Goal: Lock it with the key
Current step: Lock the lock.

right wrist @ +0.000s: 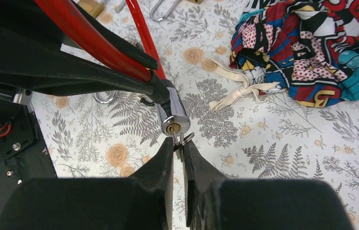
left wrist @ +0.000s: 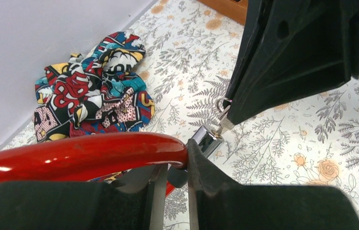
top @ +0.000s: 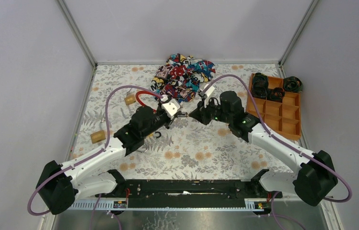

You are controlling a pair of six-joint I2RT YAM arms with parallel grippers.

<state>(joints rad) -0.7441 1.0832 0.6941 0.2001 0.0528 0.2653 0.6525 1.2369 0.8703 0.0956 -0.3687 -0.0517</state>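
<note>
A red cable lock [left wrist: 72, 153] with a chrome cylinder [right wrist: 173, 115] is held above the table. My left gripper [left wrist: 172, 163] is shut on the lock where the red cable meets the cylinder [left wrist: 206, 139]. The key [right wrist: 177, 142] with its small ring sits in the brass keyhole at the cylinder's end. My right gripper [right wrist: 178, 149] is shut on the key. From above, both grippers meet tip to tip at the table's middle, the left [top: 173, 111] facing the right [top: 194, 114].
A crumpled colourful cloth [top: 183, 76] lies at the back. An orange compartment tray [top: 277, 106] with dark rolled items stands on the right. Brass padlocks [top: 98, 137] [top: 129, 99] and a loose shackle [right wrist: 104, 97] lie on the floral tablecloth to the left.
</note>
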